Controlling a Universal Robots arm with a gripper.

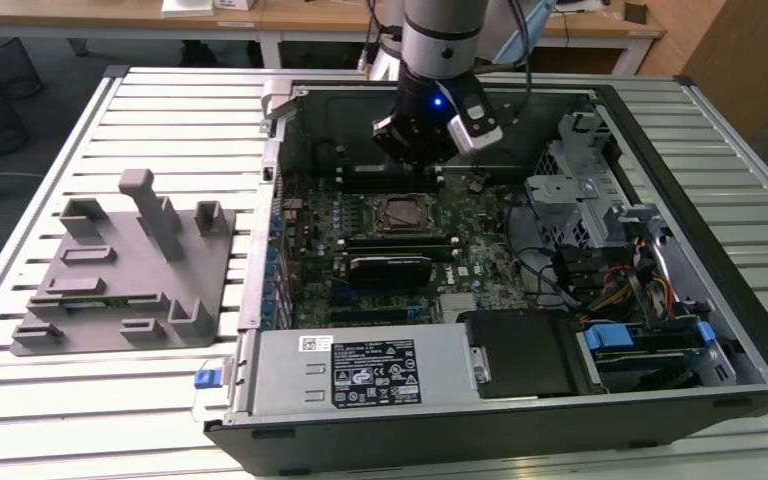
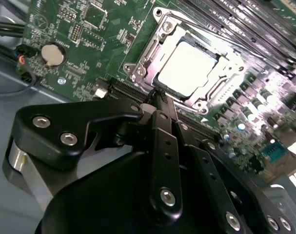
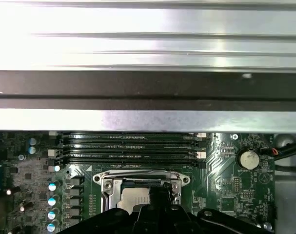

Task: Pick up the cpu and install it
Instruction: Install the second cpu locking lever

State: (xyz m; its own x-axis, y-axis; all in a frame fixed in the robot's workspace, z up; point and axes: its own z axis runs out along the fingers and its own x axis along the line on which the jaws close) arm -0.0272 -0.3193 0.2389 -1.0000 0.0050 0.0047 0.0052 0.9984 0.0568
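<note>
The cpu point(image 2: 187, 66) lies flat inside the metal-framed socket point(image 2: 138, 73) on the motherboard point(image 2: 89, 44), at the centre of the open computer case point(image 1: 704, 200); in the exterior view the gripper point(image 1: 418, 160) hangs just beyond the socket toward 12 o'clock. In the second wrist view the fingertips point(image 2: 160, 100) meet in a narrow point beside the socket's near edge, toward 7 o'clock of the chip; the jaws appear drawn together with nothing between them.

Risks, as judged from this posture:
- the closed tip stands close to the socket frame; a low lateral move may strike the frame or the adjacent slot;
- whether the chip sits fully level in its seat cannot be told; a tilted chip pressed down may bend contacts;
- the memory slots point(image 3: 128, 146) lie just past the socket; a drift that way may catch them.

Count:
- cpu: one;
- socket: one;
- memory slots: four rows in the first wrist view;
- coin cell point(image 2: 53, 54): one;
- grey fixture block point(image 1: 131, 270) on the table point(image 1: 37, 400), at 9 o'clock of the case: one.
</note>
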